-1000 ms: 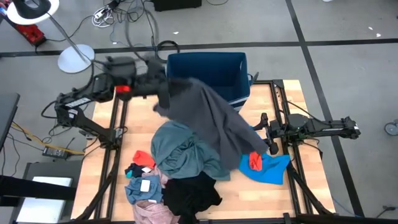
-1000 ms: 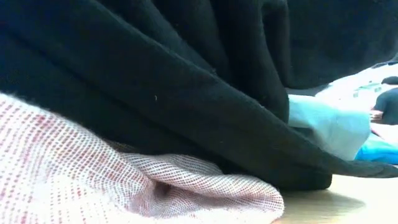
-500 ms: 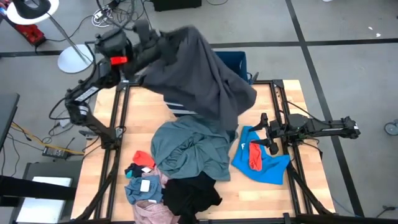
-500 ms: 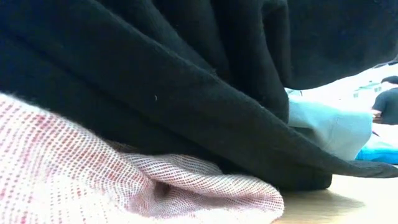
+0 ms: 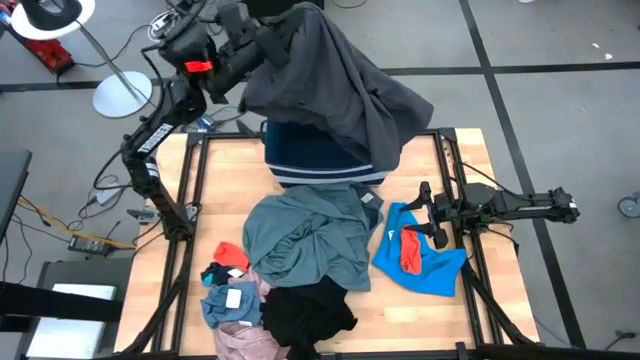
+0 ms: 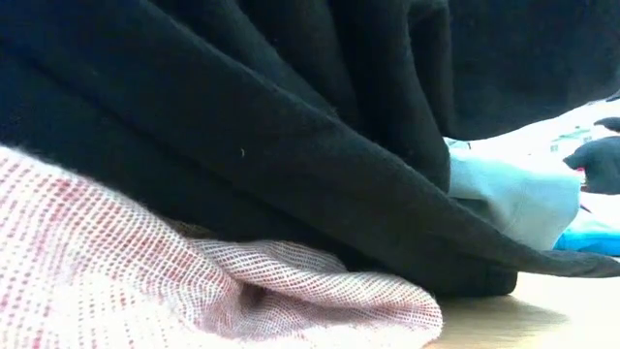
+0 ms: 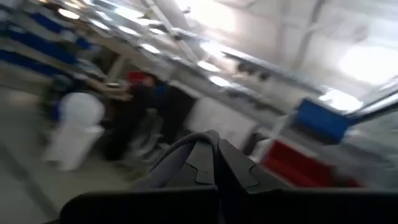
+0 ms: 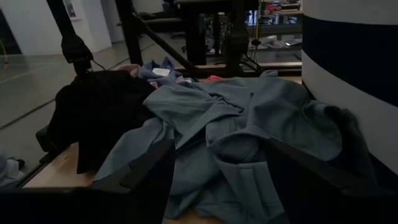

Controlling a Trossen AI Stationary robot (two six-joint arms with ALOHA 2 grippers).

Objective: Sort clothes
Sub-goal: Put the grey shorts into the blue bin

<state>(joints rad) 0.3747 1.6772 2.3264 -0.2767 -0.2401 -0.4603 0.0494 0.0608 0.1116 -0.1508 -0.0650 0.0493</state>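
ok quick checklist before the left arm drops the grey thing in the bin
1. Left end effector shut on the grey garment: ok.
2. Garment over the blue bin: ok, it drapes across the bin's top.
3. Garment clear of the teal garment: ok, apart in the high view.
4. Hem inside the bin walls: not ok, fabric spreads past the bin's right side.
5. Right end effector out of the way: ok, open, by the bright blue piece.
6. Bin's inside free: cannot tell, covered.

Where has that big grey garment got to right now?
In the high view the grey garment hangs from the raised left gripper at the table's far edge, draped over the blue bin, above the teal garment.
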